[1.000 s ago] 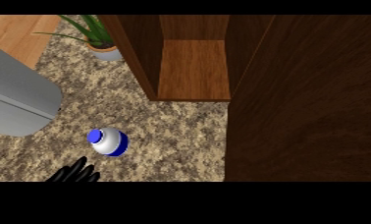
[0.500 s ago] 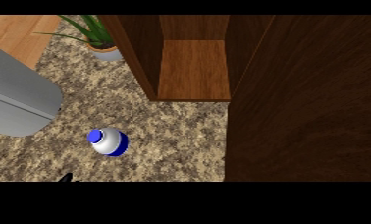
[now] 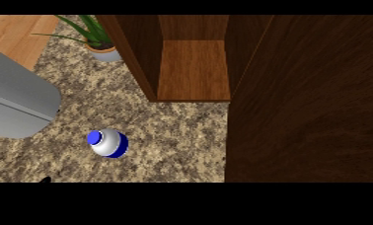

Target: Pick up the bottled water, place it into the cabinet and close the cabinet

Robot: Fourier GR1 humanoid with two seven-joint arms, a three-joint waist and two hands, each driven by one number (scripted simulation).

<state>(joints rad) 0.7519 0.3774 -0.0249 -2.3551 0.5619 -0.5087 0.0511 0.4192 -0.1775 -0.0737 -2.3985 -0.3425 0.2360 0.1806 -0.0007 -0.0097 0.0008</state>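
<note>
The bottled water (image 3: 108, 143), white with a blue cap and blue band, stands upright on the speckled counter in the lower left. The wooden cabinet (image 3: 193, 69) is open behind it, and its shelf is bare. The cabinet's door (image 3: 300, 101) stands open and fills the right side of the view. Only a black sliver of my left hand (image 3: 45, 179) shows at the lower edge, to the left of the bottle and below it, apart from it. My right hand is out of sight.
A potted plant (image 3: 102, 47) stands at the back left, beside the cabinet's left wall. A grey metal appliance (image 3: 23, 101) sits at the left edge. The counter (image 3: 175, 135) runs between the bottle and the cabinet.
My left hand has drawn back down past the lower edge, from a visible hand to a mere sliver. The bottle and cabinet have not moved.
</note>
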